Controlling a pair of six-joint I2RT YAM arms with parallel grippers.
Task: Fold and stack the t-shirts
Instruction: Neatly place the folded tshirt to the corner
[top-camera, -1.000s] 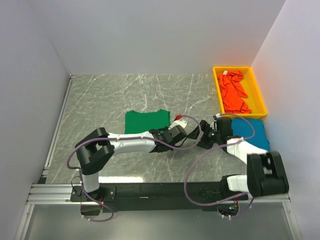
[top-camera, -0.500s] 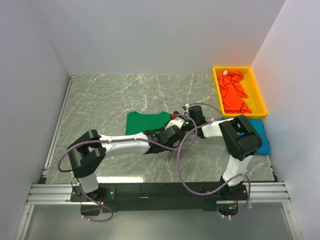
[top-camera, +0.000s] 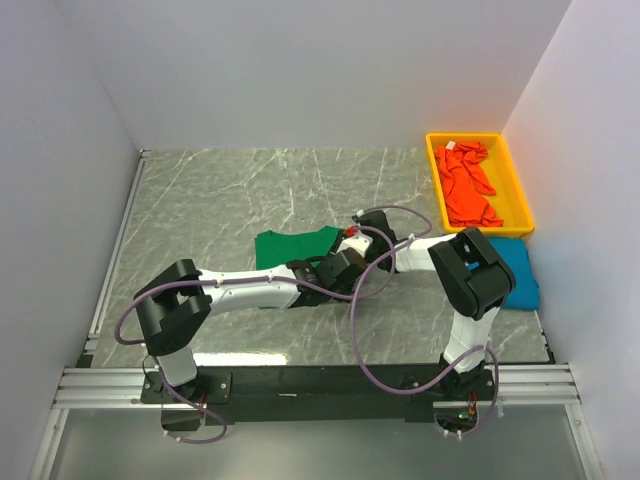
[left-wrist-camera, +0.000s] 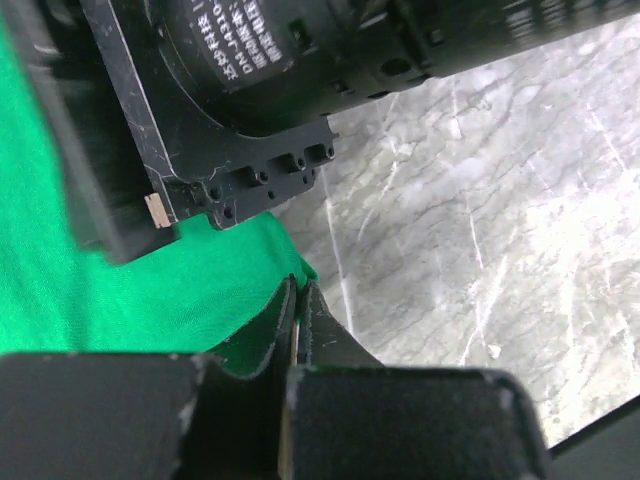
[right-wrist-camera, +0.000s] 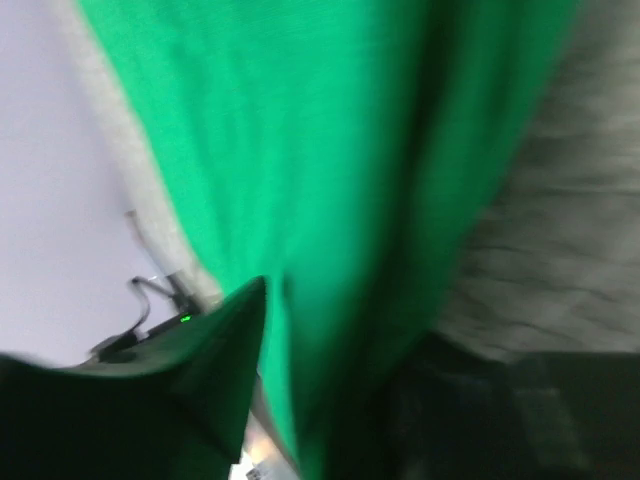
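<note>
The green t-shirt (top-camera: 290, 246) lies folded mid-table. My left gripper (top-camera: 345, 266) is at its near right corner, and in the left wrist view this gripper (left-wrist-camera: 298, 290) is shut on the green cloth's edge (left-wrist-camera: 150, 290). My right gripper (top-camera: 360, 230) reaches in at the shirt's far right corner. The right wrist view is blurred. There a wide band of green cloth (right-wrist-camera: 330, 150) runs between the fingers of the right gripper (right-wrist-camera: 340, 320), which still stand apart. The blue t-shirt (top-camera: 518, 272) lies at the right. The orange-red t-shirt (top-camera: 468, 186) is crumpled in the bin.
A yellow plastic bin (top-camera: 518, 178) stands at the back right against the wall. The right arm's black body (left-wrist-camera: 250, 90) is right beside the left gripper. White walls close the table on the left, back and right.
My right arm swung left from beside the blue t-shirt to the green shirt's right edge, its jaws narrowing over the cloth. The left gripper stayed shut on the shirt.
</note>
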